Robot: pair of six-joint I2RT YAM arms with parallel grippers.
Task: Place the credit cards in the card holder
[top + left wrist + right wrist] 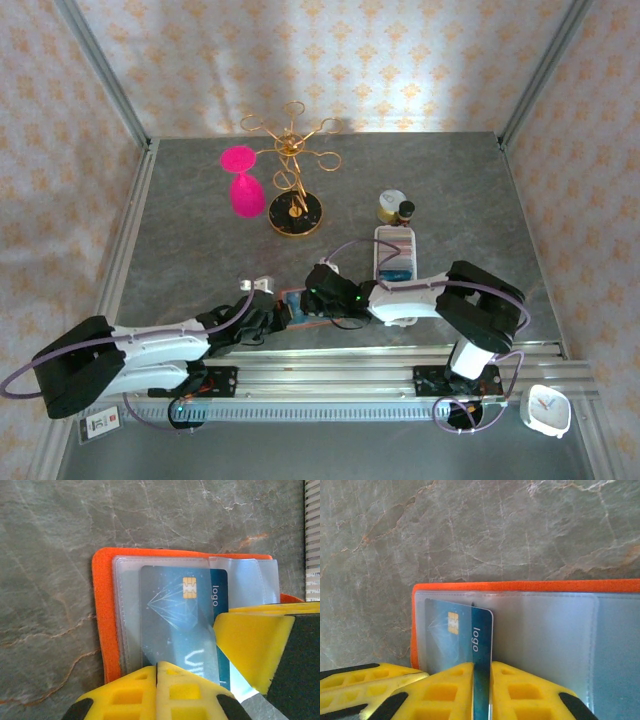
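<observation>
The orange card holder (545, 586) lies open on the table, its clear pockets facing up. A teal-blue credit card (452, 630) with a gold chip stands on edge between the yellow fingers of my right gripper (481, 666), which is partly open. The card's left part lies under a clear pocket. In the left wrist view the same card (175, 610) lies across the holder (102, 610). My left gripper (158, 666) is shut at the holder's left edge, with a right finger (250, 640) beside it. From above, both grippers meet over the holder (292, 298).
A long white slotted tray (395, 255) with more cards lies just beyond the right arm, a small jar (392, 207) behind it. A gold wire rack (293, 190) with a pink glass (245, 185) stands at the back. A white clock (547, 410) sits at the near right.
</observation>
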